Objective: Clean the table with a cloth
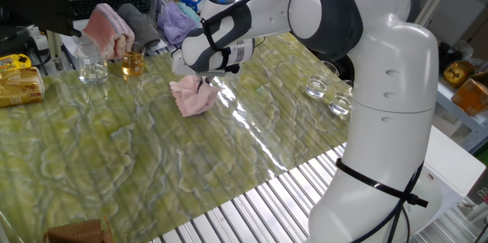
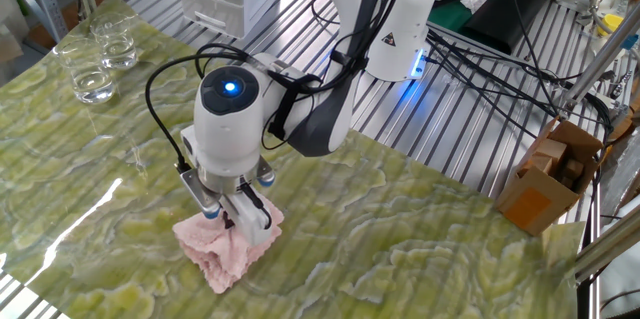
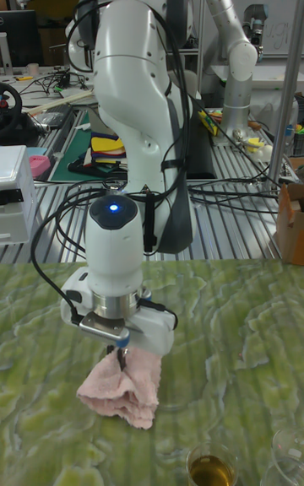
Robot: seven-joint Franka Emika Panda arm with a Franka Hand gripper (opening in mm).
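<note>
The cloth [image 1: 192, 97] is a small pale pink crumpled piece lying on the yellow-green marbled table [image 1: 114, 159]. My gripper [image 1: 204, 84] points straight down onto the cloth's far edge, shut on a pinch of the fabric. In the other fixed view the cloth [image 2: 225, 249] bunches under the gripper [image 2: 243, 223] on the table [image 2: 400, 239]. The tall fixed view shows the cloth [image 3: 122, 389] spreading below the gripper [image 3: 118, 355], on the table [image 3: 236, 351]. The fingertips are partly buried in the folds.
At the table's back left stand a glass [image 1: 94, 66] of clear liquid and a glass of amber liquid [image 1: 133, 63], with a folded pink towel [image 1: 107, 30] and a lavender cloth [image 1: 179, 22] behind. Two glasses [image 1: 316, 87] sit near the arm's base. A yellow box [image 1: 19, 83] lies far left.
</note>
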